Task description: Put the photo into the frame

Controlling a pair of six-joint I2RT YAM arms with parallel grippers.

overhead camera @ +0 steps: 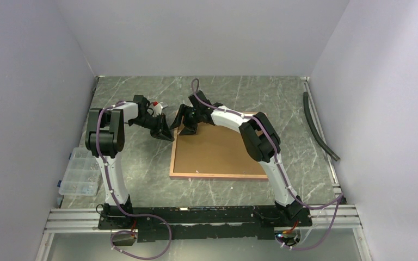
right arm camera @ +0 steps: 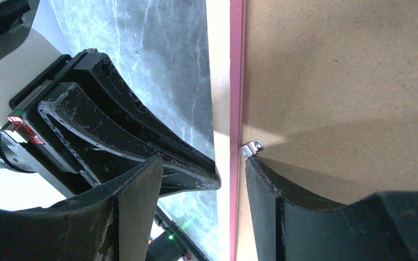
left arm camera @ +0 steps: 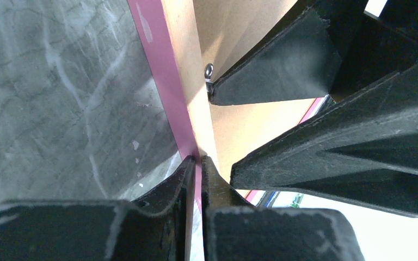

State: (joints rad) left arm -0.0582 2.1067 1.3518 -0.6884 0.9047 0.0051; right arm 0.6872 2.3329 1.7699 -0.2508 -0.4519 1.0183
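Left wrist view shows your left gripper (left arm camera: 196, 163) with its jaws shut, the tips against the left rail of the frame (left arm camera: 177, 70). The frame lies back-up on the surface (left arm camera: 60, 98), with the backing board (right arm camera: 332, 81) in it. Your right gripper (right arm camera: 203, 162) has its jaws spread across that rail, one tip just beside a small metal clip (right arm camera: 252, 148). The photo is not in sight. You appear to be opening the back. Next, swing that clip aside while keeping the frame steady.

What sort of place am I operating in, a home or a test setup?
Probably a lab test cell: plain pale walls box in the grey marble-patterned table on three sides, bare aluminium rails run along its near edge, and a clear plastic parts organiser sits at its left.
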